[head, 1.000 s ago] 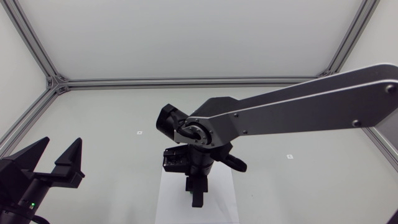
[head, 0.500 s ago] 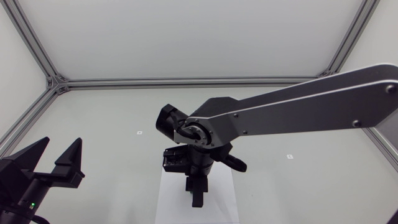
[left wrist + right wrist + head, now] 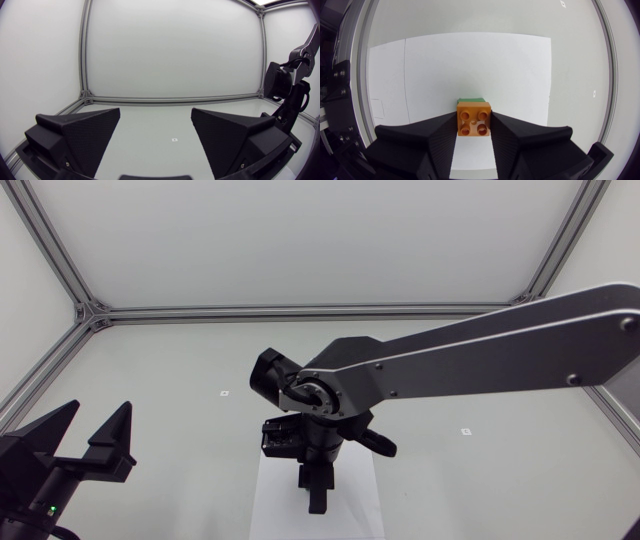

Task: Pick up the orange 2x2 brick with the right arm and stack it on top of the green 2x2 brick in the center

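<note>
In the right wrist view the orange 2x2 brick (image 3: 474, 119) sits between the fingers of my right gripper (image 3: 474, 131), which is shut on it from both sides. A strip of the green 2x2 brick (image 3: 470, 100) shows directly under the orange one, on the white sheet (image 3: 470, 65). From the head view my right gripper (image 3: 317, 492) points straight down over the sheet (image 3: 272, 498) and hides both bricks. My left gripper (image 3: 90, 435) stands open with nothing in it at the table's near left, also seen open in the left wrist view (image 3: 155, 135).
My right arm (image 3: 470, 355) stretches across the table from the right edge to the middle. Small markers (image 3: 224, 393) (image 3: 465, 431) lie on the table. An aluminium frame (image 3: 300, 310) borders the far edge.
</note>
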Robot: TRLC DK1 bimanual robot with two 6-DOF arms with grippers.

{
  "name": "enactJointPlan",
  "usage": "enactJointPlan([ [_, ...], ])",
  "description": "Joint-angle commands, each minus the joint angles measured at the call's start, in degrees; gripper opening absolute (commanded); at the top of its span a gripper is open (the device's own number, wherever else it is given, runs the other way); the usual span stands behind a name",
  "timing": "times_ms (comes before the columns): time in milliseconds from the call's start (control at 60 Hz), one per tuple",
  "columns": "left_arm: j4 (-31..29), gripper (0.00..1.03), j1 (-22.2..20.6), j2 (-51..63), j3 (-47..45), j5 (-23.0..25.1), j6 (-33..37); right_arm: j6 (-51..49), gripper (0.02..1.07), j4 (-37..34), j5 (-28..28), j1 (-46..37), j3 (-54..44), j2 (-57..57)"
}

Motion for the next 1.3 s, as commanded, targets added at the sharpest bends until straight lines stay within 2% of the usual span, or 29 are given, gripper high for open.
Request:
enactJointPlan([
  [0,-0.65,0.99,-0.45,-0.15,-2.35,0.16,0.33,0.01,0.11,-0.46,0.38,0.42,-1.52,1.55],
  [1283,-0.65,0.99,-0.45,-0.15,-2.35,0.16,0.33,0.36,0.11,-0.90,0.21,0.33,-2.49,1.90],
])
